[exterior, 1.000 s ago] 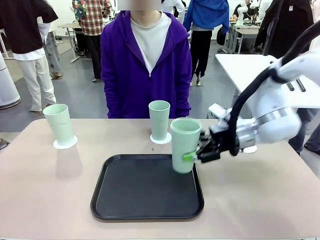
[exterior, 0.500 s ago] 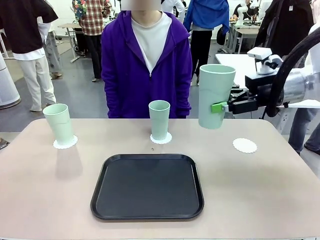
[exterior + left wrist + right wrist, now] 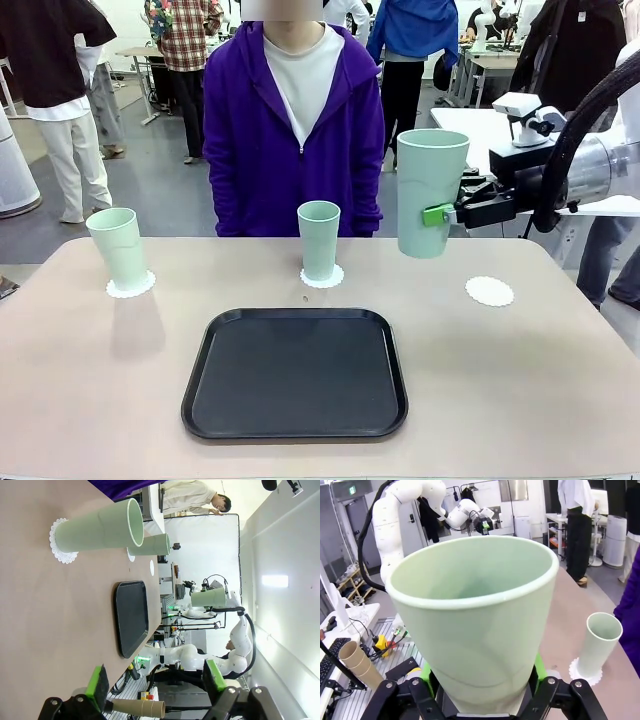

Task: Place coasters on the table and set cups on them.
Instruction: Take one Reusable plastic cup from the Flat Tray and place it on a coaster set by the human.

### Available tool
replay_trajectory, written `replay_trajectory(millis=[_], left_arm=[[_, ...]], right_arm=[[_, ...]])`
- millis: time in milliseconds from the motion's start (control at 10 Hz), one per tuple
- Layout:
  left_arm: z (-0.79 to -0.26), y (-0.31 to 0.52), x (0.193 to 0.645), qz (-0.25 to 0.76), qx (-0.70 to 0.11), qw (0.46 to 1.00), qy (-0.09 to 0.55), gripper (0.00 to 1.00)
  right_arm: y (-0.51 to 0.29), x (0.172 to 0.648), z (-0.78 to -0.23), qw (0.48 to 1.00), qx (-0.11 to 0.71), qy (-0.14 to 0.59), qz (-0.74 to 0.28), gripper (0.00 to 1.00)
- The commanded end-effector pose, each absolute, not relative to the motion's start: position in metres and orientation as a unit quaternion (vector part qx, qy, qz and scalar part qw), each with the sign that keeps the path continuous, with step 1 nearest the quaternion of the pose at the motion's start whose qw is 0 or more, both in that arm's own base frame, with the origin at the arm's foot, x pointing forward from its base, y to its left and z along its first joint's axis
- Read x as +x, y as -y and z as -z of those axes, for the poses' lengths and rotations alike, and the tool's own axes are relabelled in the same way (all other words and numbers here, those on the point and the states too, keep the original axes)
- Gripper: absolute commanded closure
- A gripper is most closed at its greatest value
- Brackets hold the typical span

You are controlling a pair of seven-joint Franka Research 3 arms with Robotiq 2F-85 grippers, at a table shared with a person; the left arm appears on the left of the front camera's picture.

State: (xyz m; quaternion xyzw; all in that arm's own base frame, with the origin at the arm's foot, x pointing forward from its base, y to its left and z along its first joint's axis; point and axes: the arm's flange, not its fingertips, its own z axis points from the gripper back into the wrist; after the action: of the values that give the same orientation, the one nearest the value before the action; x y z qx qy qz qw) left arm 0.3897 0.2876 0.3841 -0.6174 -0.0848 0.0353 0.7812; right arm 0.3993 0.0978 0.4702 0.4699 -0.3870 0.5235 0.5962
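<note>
The third cup (image 3: 432,193) is gripped low on its wall by the right gripper (image 3: 447,212), whose fingers are closed on it, and it is carried upright in the air, above the table (image 3: 90,380) and up-left of the bare coaster (image 3: 489,291). Two other cups are already stood on coasters: the left cup (image 3: 118,248) on its doily (image 3: 131,286), the middle cup (image 3: 319,239) on its own (image 3: 322,277). The tray (image 3: 294,372) lies bare in front.

A miss is judged the main risk: the coaster is barely wider than a cup base, so a small sideways error would leave the cup overhanging the lace or on bare table. The thin paper could also be pushed or creased if the base is slid rather than lowered straight. The cup is tall and is held only near its base, so a tilt at contact or a release made too high could topple it.

The left gripper (image 3: 155,680) is seen with its fingers spread wide and nothing between them, well above the table top.

In the right wrist view the cup (image 3: 472,615) blocks nearly everything ahead, so the bare coaster and the finger pads' contact are hidden. From the front, the far pad is covered by the cup, and the gap between cup base and table cannot be gauged. The person's hands are cut off behind the table.
</note>
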Motion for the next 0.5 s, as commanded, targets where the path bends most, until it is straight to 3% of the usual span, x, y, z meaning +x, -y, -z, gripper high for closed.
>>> replay_trajectory(millis=[0, 400], left_arm=[[-0.386, -0.288, 0.388, -0.035, -0.618, 0.780, 0.087, 0.00], [-0.386, -0.288, 0.388, -0.035, -0.618, 0.780, 0.087, 0.00]], right_arm=[[-0.076, 0.423, -0.460, 0.610, 0.464, 0.405, -0.499, 0.16], [0.038, 0.488, -0.417, 0.636, 0.419, 0.493, -0.420, 0.16]])
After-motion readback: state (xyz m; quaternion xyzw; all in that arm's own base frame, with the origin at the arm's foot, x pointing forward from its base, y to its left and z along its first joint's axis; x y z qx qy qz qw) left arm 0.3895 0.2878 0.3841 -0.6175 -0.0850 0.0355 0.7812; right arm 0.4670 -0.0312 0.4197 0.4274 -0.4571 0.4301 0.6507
